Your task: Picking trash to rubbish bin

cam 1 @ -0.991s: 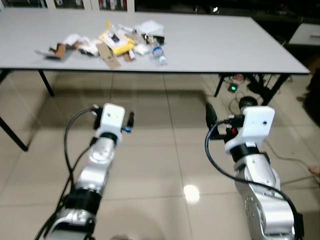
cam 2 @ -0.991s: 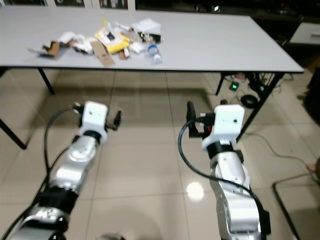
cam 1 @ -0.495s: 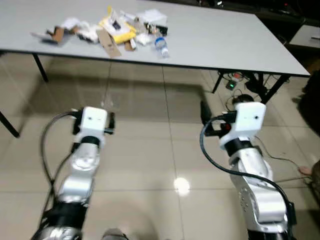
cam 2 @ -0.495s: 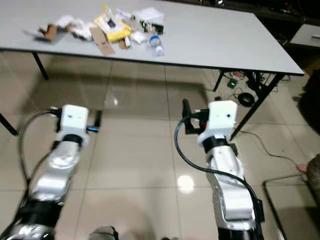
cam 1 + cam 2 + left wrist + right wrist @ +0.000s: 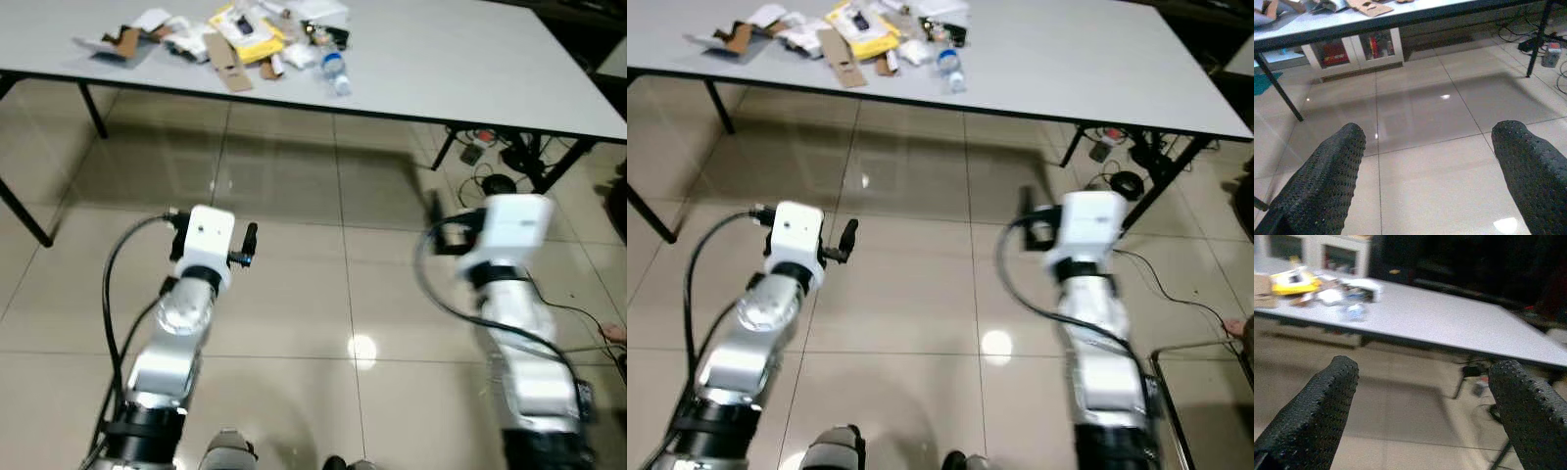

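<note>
We are holding the left gripper [image 5: 1425, 161] and right gripper [image 5: 1420, 396] above the tiled floor [image 5: 294, 294], fingers spread and empty. The trash [image 5: 235, 39] is lying on the white surface [image 5: 441, 59] ahead, well apart from both.

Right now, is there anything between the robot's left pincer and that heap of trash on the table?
Nothing: in the left eye view, bare tiled floor separates the open left pincer from the trash pile on the white table.
</note>
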{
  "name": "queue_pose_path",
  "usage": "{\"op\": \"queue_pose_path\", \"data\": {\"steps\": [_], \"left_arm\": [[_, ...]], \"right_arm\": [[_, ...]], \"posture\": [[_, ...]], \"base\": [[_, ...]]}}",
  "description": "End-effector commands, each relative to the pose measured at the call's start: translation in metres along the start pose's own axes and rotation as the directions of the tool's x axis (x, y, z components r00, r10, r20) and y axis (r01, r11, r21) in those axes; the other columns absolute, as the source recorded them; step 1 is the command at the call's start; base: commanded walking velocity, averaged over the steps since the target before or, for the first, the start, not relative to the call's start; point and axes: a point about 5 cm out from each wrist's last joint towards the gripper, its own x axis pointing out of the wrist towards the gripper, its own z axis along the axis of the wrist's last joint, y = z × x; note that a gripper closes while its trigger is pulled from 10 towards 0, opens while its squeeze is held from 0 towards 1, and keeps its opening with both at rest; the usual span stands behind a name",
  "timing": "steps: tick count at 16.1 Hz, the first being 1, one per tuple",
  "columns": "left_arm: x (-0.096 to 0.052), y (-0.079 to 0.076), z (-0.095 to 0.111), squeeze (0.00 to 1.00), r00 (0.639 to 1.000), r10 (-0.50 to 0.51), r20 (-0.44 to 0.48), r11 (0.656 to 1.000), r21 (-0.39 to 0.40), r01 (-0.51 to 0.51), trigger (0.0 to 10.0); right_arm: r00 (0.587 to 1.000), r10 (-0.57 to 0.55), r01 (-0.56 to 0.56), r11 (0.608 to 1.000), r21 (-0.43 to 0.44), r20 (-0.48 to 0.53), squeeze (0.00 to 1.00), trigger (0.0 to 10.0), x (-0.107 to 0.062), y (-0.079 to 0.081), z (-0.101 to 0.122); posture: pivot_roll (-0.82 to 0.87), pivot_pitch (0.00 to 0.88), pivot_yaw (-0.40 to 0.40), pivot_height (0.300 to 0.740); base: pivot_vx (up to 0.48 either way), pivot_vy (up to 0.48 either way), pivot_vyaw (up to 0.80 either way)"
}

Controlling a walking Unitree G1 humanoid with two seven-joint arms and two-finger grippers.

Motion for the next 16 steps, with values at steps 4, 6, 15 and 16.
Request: {"op": "queue_pose_path", "data": {"steps": [4, 6, 15, 16], "left_arm": [[-0.012, 0.0, 0.011, 0.0, 0.995, -0.094, 0.028, 0.996, 0.011, 0.094, 10.0], [-0.025, 0.015, -0.008, 0.0, 0.999, -0.032, -0.031, 0.999, 0.037, 0.033, 10.0], [-0.019, 0.001, 0.0, 0.0, 0.997, -0.082, 0.0, 0.996, 0.038, 0.082, 10.0], [-0.017, -0.001, 0.004, 0.0, 0.996, -0.09, 0.026, 0.996, 0.0, 0.09, 10.0]], "right_arm": [[0.995, -0.082, 0.081, 0.996, -0.035, -0.056, 0.0, 10.0, -0.038, -0.015, -0.008], [0.991, -0.081, 0.078, 0.996, -0.039, -0.104, 0.0, 10.0, -0.068, -0.018, -0.007], [0.985, -0.119, 0.116, 0.993, -0.03, -0.126, 0.0, 10.0, -0.082, -0.017, 0.0], [0.986, -0.115, 0.113, 0.993, -0.026, -0.117, 0.0, 10.0, -0.081, -0.015, 0.002]], "posture": [[0.32, 0.113, -0.124, 0.74], [0.3, 0.123, -0.102, 0.74], [0.23, 0.118, -0.076, 0.74], [0.22, 0.111, -0.072, 0.74]], "base": [[0.0, 0.0, 0.0], [0.0, 0.0, 0.0], [0.0, 0.0, 0.0], [0.0, 0.0, 0.0]]}}
